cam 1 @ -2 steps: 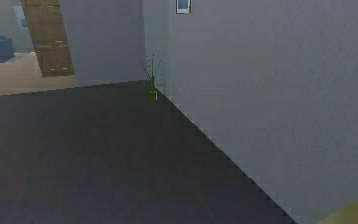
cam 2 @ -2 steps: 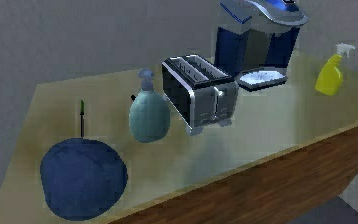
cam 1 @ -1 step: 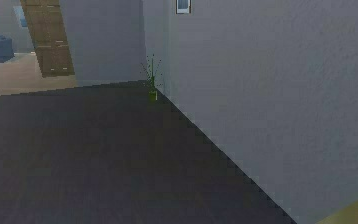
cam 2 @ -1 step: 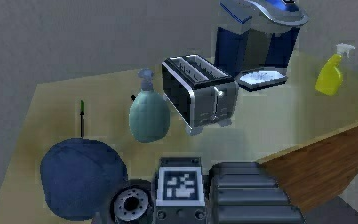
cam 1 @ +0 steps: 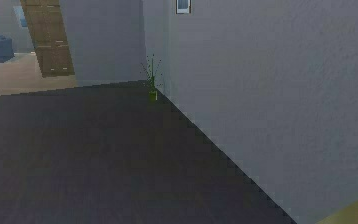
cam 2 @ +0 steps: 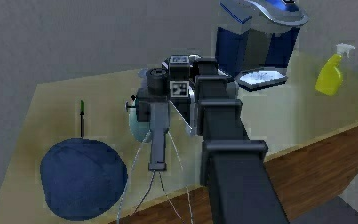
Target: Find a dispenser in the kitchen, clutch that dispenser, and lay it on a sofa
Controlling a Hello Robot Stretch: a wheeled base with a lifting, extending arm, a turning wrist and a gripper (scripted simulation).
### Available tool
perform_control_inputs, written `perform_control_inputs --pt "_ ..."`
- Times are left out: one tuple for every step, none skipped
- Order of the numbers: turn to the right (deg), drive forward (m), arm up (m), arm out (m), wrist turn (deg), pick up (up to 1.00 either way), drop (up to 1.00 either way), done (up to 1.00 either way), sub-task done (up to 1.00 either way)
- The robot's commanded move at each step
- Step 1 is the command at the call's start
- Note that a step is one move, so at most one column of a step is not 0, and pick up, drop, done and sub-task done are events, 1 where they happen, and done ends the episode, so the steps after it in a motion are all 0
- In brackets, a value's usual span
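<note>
Tan countertop (cam 2: 297,115) carried a pale rounded thing (cam 2: 137,120), possibly the dispenser, standing just behind the gripper (cam 2: 157,150). Whether the gripper held anything, or how its fingers were set, could not be told. Near it stood a thin dark stick (cam 2: 82,115) and a round blue object (cam 2: 82,178). Farther right were a blue coffee machine (cam 2: 257,40) and a yellow spray bottle (cam 2: 332,72). Ahead, dark floor (cam 1: 87,160) met a grey wall (cam 1: 277,100) beside a green plant (cam 1: 152,85).
</note>
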Motion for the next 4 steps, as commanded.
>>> perform_control_inputs --pt "0.0 0.00 0.00 0.00 45.0 0.00 0.00 0.00 0.00" --pt "0.0 0.00 0.00 0.00 45.0 0.00 0.00 0.00 0.00" --pt "0.0 0.00 0.00 0.00 45.0 0.00 0.00 0.00 0.00" --pt "0.0 0.00 0.00 0.00 30.0 0.00 0.00 0.00 0.00"
